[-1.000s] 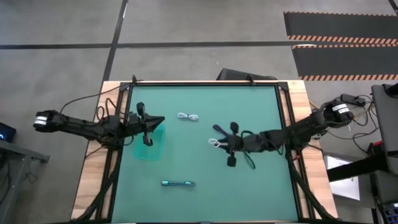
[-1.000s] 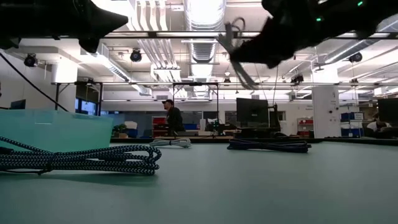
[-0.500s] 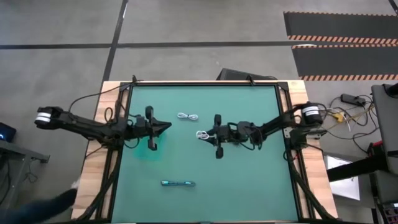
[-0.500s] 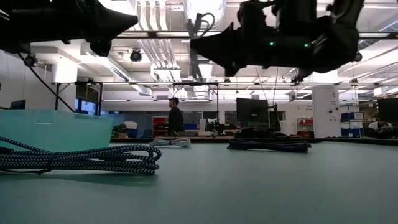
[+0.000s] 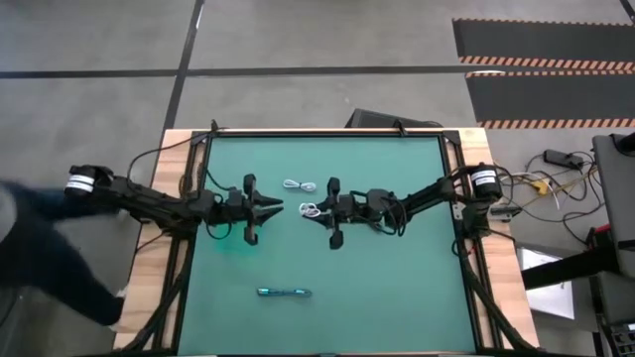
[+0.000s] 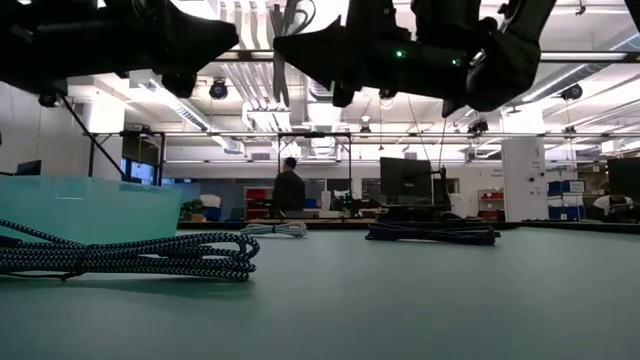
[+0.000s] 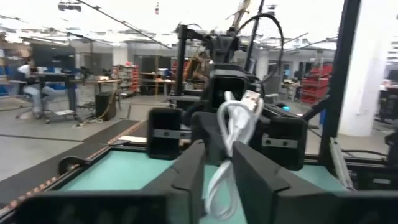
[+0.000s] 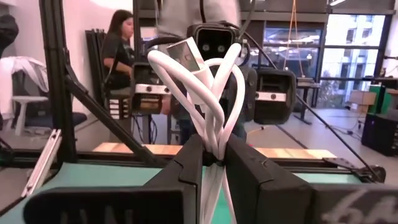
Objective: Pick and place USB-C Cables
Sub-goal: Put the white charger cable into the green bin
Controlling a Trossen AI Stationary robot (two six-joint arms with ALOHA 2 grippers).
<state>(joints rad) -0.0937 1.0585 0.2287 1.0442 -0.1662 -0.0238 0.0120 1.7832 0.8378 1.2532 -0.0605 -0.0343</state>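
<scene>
My right gripper (image 5: pixel 316 209) is shut on a white cable bundle (image 5: pixel 309 209) in the air over the table's middle. My left gripper (image 5: pixel 278 206) points at it from the left, a short way off and slightly open. In the left wrist view the bundle (image 7: pixel 231 127) shows through the gap of the left gripper (image 7: pixel 219 155). A second white bundle (image 5: pixel 299 185) lies flat on the mat toward the far edge. The teal-blue bundle (image 5: pixel 284 293) lies near the near edge. The black bundle (image 6: pixel 432 233) shows only in the low view. My right gripper pinches the white bundle between its two fingers at the bundle's middle (image 8: pixel 214 144), several strands together. The fingers come level from the table's right side. The bundle is lifted clear, its loops and a plug (image 8: pixel 186 53) standing above the fingers and a tail running below them.
The clear teal tub (image 6: pixel 90 208) stands on the mat's left part, mostly under my left arm (image 5: pixel 198 203) in the high view. A blurred person (image 5: pixel 35 248) is at the table's left side. Open mat lies near the near edge around the teal-blue bundle.
My right gripper has carried the white bundle from the table's right part toward the left, up to the left gripper. My left gripper has moved toward the right, off the tub and toward the table's middle. A person has come in at the table's left side.
</scene>
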